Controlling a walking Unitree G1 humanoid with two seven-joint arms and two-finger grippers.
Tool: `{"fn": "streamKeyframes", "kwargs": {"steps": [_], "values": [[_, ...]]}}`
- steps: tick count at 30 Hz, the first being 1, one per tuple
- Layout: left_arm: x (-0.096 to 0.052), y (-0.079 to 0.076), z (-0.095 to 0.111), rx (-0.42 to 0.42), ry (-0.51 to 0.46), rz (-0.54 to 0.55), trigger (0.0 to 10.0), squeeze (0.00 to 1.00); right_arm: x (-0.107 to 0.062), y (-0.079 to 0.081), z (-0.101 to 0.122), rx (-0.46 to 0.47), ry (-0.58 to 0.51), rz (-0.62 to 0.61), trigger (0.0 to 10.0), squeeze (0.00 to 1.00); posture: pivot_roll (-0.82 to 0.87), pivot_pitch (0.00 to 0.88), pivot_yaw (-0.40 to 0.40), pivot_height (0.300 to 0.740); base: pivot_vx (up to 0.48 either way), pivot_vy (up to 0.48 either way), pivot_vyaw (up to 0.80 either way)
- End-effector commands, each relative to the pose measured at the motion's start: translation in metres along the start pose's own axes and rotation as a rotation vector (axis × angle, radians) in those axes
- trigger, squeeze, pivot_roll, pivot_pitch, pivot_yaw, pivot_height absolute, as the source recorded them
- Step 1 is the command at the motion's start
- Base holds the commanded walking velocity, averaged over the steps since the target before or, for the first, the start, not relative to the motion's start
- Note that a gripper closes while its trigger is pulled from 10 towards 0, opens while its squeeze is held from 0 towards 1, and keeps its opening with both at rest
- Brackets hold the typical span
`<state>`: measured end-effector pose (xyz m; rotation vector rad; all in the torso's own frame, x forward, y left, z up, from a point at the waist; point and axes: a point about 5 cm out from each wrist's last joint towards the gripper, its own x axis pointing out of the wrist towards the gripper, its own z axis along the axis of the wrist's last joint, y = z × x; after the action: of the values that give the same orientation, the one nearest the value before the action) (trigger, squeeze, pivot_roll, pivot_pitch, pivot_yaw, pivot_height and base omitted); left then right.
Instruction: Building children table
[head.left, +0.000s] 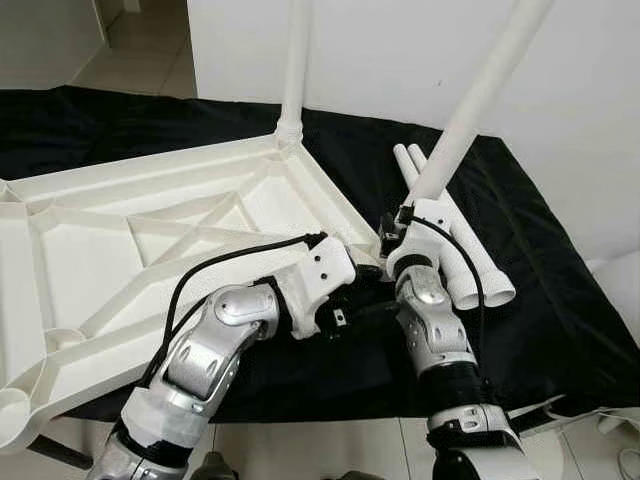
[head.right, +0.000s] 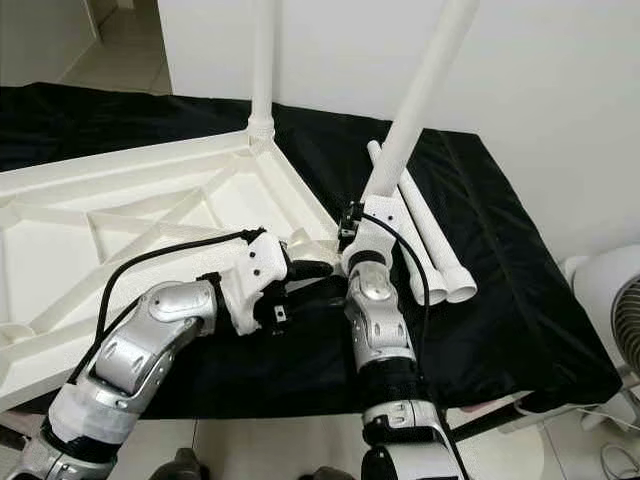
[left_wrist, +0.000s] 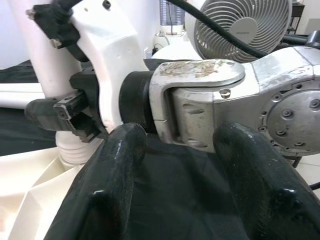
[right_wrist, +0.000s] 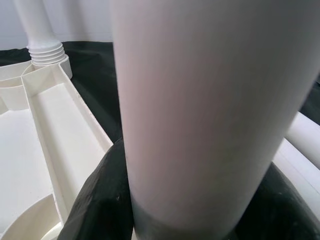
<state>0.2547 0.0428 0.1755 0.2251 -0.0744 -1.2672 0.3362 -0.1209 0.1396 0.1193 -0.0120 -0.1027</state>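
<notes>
Gripping a white table leg (head.left: 480, 95) near its lower end, right gripper (right_wrist: 190, 210) has both black fingers clamped on the tube, leg tilted over the near corner of the upside-down white tabletop (head.left: 120, 240) on a black cloth (head.left: 560, 300). Left gripper (left_wrist: 187, 175) fingers spread apart, holding nothing, pointing at right wrist. One leg (head.left: 296, 60) stands upright in the far corner; two spare legs (head.left: 470, 265) lie just beside the right arm.
</notes>
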Motion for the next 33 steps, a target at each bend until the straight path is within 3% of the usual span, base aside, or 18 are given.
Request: {"fn": "streamKeyframes", "kwargs": {"steps": [1,2,3,6,9,10,11,12,13,16,18,23,27,33], "values": [[0.002,0.001,0.002,0.02,0.001,0.03,10.0,0.0,-0.002,-0.009,-0.005,-0.002,0.025,-0.028,10.0,0.01,0.09,0.0,-0.13,0.74,0.0,0.0,0.0],[0.003,0.001,0.002,0.02,0.0,0.03,10.0,0.0,-0.002,-0.01,-0.004,-0.003,0.016,-0.032,10.0,0.7,0.09,0.0,-0.13,0.74,0.0,0.0,0.0],[0.003,0.001,0.003,0.02,-0.001,0.03,10.0,0.0,-0.003,-0.011,-0.002,0.01,0.001,-0.025,10.0,1.0,0.09,0.0,-0.129,0.74,0.0,0.0,0.0],[0.003,0.001,0.003,0.02,-0.002,0.03,10.0,0.0,-0.004,-0.012,-0.001,0.02,-0.009,-0.019,10.0,1.0,0.09,0.0,-0.129,0.74,0.0,0.0,0.0],[0.002,0.0,0.003,0.022,-0.001,0.026,10.0,0.0,-0.006,-0.016,0.004,0.032,-0.025,0.08,10.0,1.0,0.09,0.0,-0.126,0.74,0.0,0.0,0.0],[0.002,0.0,0.003,0.022,-0.001,0.026,10.0,0.0,-0.006,-0.019,0.004,0.015,-0.017,0.159,10.0,0.95,0.09,0.0,-0.121,0.74,0.0,0.0,0.0],[0.002,0.0,0.003,0.021,-0.001,0.025,10.0,0.0,-0.006,-0.021,0.005,-0.002,-0.017,0.19,10.0,0.42,0.09,0.0,-0.12,0.74,0.0,0.0,0.0],[0.002,0.0,0.003,0.021,-0.001,0.025,10.0,0.0,-0.006,-0.021,0.005,-0.002,-0.017,0.19,10.0,0.42,0.09,0.0,-0.12,0.74,0.0,0.0,0.0],[0.002,0.0,0.003,0.022,0.0,0.024,10.0,0.0,-0.006,-0.024,0.006,-0.011,-0.014,0.225,10.0,0.0,0.09,0.0,-0.12,0.74,0.0,0.0,0.0],[0.002,0.0,0.003,0.025,0.002,0.02,10.0,0.0,-0.005,-0.029,0.008,-0.026,-0.004,0.285,10.0,0.0,0.08,0.0,-0.118,0.74,0.0,0.0,0.0],[0.002,0.002,0.003,0.03,0.004,0.017,10.0,0.0,-0.001,-0.043,0.009,-0.113,0.021,0.395,10.0,0.0,0.09,0.0,-0.116,0.74,0.0,0.0,0.0],[0.002,0.003,0.003,0.035,0.004,0.021,10.0,0.0,0.002,-0.048,0.011,-0.215,0.028,0.508,10.0,0.0,0.09,0.0,-0.119,0.74,0.0,0.0,0.0],[0.001,0.003,0.004,0.037,0.003,0.026,10.0,0.0,0.0,-0.046,0.014,-0.215,0.013,0.532,10.0,0.0,0.1,0.0,-0.122,0.74,0.0,0.0,0.0],[0.0,0.003,0.004,0.037,0.002,0.045,10.0,0.0,-0.009,-0.045,0.017,-0.116,-0.01,0.491,10.0,0.0,0.11,0.0,-0.132,0.74,0.0,0.0,0.0]]}}
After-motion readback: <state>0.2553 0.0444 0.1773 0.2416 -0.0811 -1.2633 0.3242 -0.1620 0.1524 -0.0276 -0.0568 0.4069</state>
